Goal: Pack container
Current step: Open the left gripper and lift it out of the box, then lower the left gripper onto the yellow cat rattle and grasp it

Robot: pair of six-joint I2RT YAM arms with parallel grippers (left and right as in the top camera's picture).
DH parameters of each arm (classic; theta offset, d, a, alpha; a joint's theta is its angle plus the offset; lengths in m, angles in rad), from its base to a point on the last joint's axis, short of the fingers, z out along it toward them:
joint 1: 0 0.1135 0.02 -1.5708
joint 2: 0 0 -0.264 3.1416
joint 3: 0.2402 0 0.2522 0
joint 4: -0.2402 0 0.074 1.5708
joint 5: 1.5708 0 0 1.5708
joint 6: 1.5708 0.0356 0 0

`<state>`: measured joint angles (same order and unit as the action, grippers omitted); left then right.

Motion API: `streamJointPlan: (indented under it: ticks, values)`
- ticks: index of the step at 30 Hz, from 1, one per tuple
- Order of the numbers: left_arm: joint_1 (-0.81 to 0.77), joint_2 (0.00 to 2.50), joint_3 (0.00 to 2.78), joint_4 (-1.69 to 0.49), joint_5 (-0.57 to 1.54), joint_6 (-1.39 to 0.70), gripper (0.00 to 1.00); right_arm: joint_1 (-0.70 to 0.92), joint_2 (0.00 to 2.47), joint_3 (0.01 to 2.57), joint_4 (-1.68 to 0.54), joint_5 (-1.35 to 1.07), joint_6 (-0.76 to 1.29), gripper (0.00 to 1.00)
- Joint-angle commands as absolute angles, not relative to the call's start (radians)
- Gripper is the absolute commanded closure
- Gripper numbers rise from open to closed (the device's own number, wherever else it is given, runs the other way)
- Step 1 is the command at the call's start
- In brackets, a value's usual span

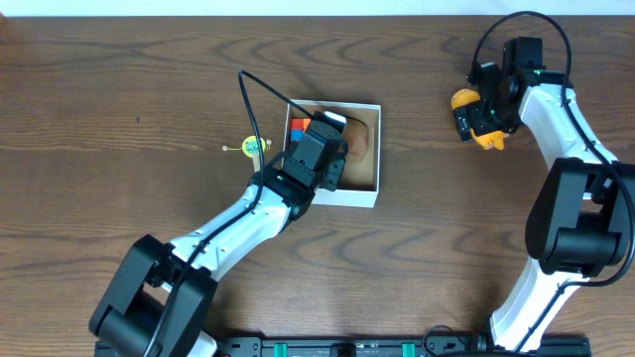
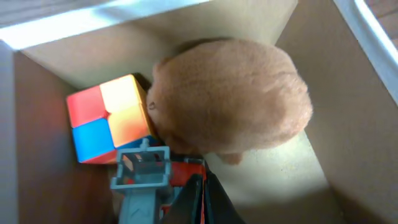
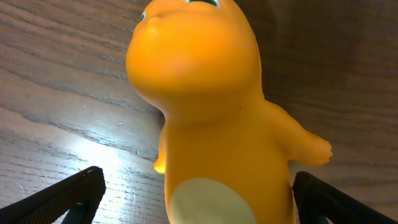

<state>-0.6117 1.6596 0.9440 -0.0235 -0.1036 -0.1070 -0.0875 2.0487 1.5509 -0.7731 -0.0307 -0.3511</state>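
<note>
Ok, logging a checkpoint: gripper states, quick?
Left gripper: closed, inside the container.
Right gripper: open, around the orange toy.

It looked like a robotics lab bench, not a home. 2 white-and-black machines, a left arm [image 1: 228,233] and a right arm [image 1: 561,109], stood at the near edge of a bare wood-grain table [image 1: 99,79], with a black rail [image 1: 347,347] between their bases and a loose black cable [image 1: 253,99] looping above. Only test props lay about: a white-walled container [image 1: 362,193] under the left gripper [image 1: 332,164], holding a colored cube [image 2: 109,118] and a tan plush toy [image 2: 230,99], and an orange toy figure [image 3: 205,124] between the right gripper's [image 1: 476,119] fingers.
</note>
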Motion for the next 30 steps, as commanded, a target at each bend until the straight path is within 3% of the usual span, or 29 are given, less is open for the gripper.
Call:
streamJointPlan:
  ticks: [1,12,20,22,23,24,30]
  values:
    - [-0.613,1.644,0.963,-0.041,-0.125,-0.099,0.94,-0.08,2.056,1.554,-0.774,-0.038,-0.353,0.01]
    - [-0.593,1.522,0.987,-0.039,-0.147,-0.099,0.94,-0.08,2.056,1.554,-0.774,-0.038,-0.353,0.01]
    - [-0.485,1.398,0.987,-0.204,-0.476,-0.1,0.93,-0.08,2.056,1.554,-0.774,-0.038,-0.353,0.01]
    - [-0.427,1.391,0.987,-0.255,-0.496,-0.119,0.88,-0.08,2.056,1.554,-0.774,-0.038,-0.353,0.01]
    - [-0.391,1.392,0.986,-0.279,-0.495,-0.147,0.68,-0.08,2.056,1.554,-0.774,-0.038,-0.353,0.01]
    - [-0.359,1.395,0.986,-0.297,-0.494,-0.18,0.55,-0.08,2.056,1.554,-0.774,-0.038,-0.353,0.01]
    - [-0.194,1.443,0.986,-0.324,-0.342,-0.246,0.51,-0.08,2.056,1.554,-0.774,-0.038,-0.353,0.01]
